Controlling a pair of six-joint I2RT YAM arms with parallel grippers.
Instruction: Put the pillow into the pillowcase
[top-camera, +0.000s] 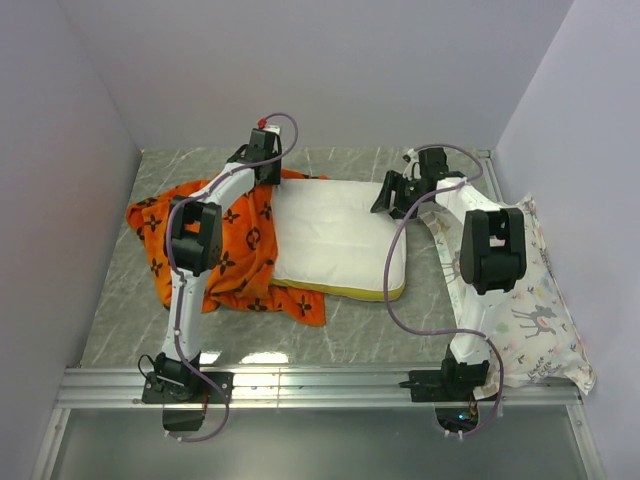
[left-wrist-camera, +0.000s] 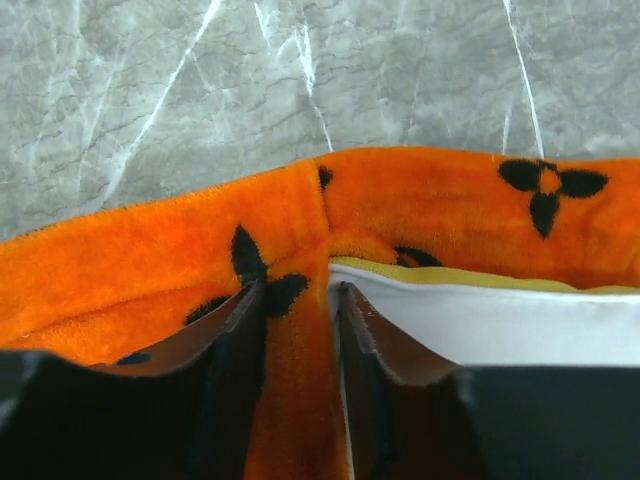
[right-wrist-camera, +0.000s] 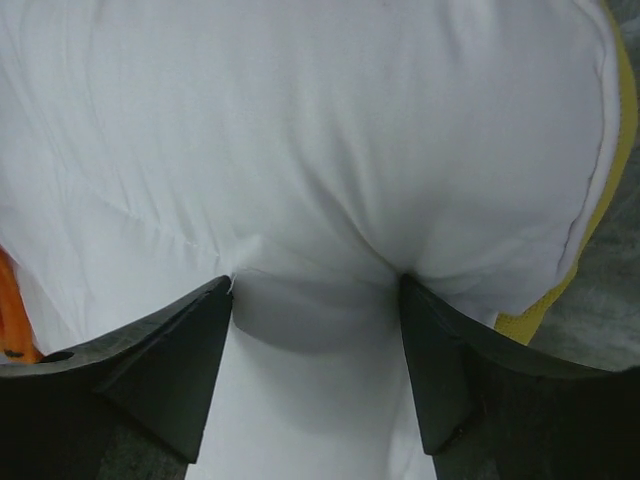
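Observation:
The orange pillowcase (top-camera: 220, 250) with black marks lies crumpled on the left half of the table. The white pillow (top-camera: 335, 235) lies beside it, its left edge on the orange cloth and its yellow band (top-camera: 350, 292) along the near side. My left gripper (top-camera: 265, 170) is at the far edge where the two meet. In the left wrist view it (left-wrist-camera: 297, 295) pinches a ridge of the pillowcase (left-wrist-camera: 150, 260), with the pillow (left-wrist-camera: 500, 320) just right of it. My right gripper (top-camera: 393, 197) is at the pillow's far right corner. Its jaws (right-wrist-camera: 315, 290) squeeze a bulge of pillow (right-wrist-camera: 300, 130).
A white pillow printed with deer and plants (top-camera: 535, 310) leans at the right wall, under my right arm. Lilac walls close in the marble table (top-camera: 350, 335) on three sides. A metal rail (top-camera: 320, 385) runs along the near edge.

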